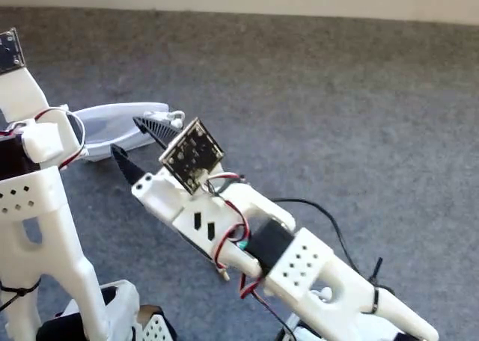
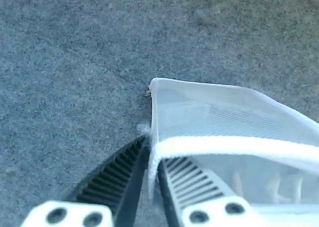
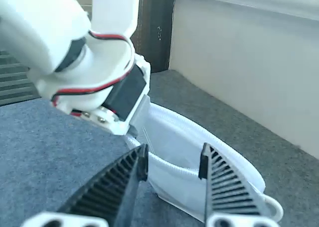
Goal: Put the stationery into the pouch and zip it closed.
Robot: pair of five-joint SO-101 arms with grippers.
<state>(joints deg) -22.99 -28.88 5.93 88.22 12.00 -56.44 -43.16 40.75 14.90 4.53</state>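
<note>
Tension mattered most: the left gripper [image 2: 149,155] was clamped on the rim of the pouch [image 2: 214,117], anchoring it. The right gripper [image 3: 173,155] stood partly open astride that rim. It should probably close on the white loop [image 3: 273,207] beside it, likely the zip pull, then draw steadily.

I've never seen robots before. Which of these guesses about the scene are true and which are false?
1. The left pincer is clamped on the rim of the pouch. True.
2. The right pincer is shut tight. False: it is partly open, close to the pouch.
3. The pouch is black. False: it is white and partly see-through.
4. The pouch lies on a grey fuzzy surface. True.
</note>
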